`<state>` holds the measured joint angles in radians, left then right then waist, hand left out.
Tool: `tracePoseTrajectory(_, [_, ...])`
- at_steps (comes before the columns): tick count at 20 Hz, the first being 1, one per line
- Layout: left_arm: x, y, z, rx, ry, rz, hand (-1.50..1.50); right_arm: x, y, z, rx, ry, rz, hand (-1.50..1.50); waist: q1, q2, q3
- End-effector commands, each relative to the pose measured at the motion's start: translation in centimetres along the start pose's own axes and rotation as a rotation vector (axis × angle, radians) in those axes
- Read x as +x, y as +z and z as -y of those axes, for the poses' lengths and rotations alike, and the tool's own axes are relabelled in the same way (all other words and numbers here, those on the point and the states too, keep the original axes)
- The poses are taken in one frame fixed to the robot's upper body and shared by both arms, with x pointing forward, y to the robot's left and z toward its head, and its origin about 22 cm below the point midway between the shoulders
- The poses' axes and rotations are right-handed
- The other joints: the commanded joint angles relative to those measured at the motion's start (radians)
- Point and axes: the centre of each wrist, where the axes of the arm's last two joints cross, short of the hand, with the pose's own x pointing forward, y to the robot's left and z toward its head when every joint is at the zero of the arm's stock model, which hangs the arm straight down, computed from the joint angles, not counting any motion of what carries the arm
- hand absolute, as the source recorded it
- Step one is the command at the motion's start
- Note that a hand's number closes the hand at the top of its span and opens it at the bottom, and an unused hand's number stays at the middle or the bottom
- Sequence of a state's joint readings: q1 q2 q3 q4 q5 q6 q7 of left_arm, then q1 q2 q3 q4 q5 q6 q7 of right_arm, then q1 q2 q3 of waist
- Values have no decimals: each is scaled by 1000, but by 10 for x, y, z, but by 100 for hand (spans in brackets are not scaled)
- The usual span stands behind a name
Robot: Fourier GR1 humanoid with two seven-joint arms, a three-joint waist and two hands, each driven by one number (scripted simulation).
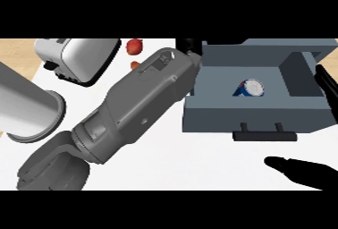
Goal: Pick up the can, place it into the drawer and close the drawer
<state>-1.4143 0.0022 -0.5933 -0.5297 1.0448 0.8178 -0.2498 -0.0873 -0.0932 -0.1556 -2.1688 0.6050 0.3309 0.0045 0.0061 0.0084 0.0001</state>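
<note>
The can (251,87) is lying inside the open grey drawer (257,117), near the drawer's middle. Its round silver top is facing up, and a blue and red patch is showing on its side. Nothing is touching the can. The drawer is sticking out over the white counter (198,156), and its dark handle (265,133) is pointing toward the bottom of the view. A big grey forearm (135,105) is stretching up from the lower left, and it is crossing the counter at a slant toward the drawer's left edge. This is the robot's left arm. Its left hand (189,44) is showing only as a small dark bit just past the end of the forearm, by the drawer's top left corner, so I cannot tell if its fingers are open or curled. The right hand (305,172) is sitting low at the right side, below the drawer and apart from the handle. Its black fingers are looking straight and relaxed, and it is holding nothing. A shiny toaster (76,58) is standing at the top left. A big silver pot (26,107) is standing upright at the left edge. Two small red things (134,45) are sitting between the toaster and the forearm.
</note>
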Motion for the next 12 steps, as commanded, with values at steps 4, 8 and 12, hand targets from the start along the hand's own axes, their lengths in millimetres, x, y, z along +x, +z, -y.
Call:
tracePoseTrajectory(4, [6, -3, -4, 5, -23, -9, -150, -4, -56, -57, 68, 182, 49, -150, 22, -3, 0])
tracePoseTrajectory(8, [18, -13, -22, 24, -15, -9, -150, -21, -68, -75, 155, 275, 47, -150, 17, -6, 0])
tracePoseTrajectory(12, [34, -23, -46, 37, -38, 4, -150, -39, -90, -92, 222, 384, 49, -150, 38, -8, 0])
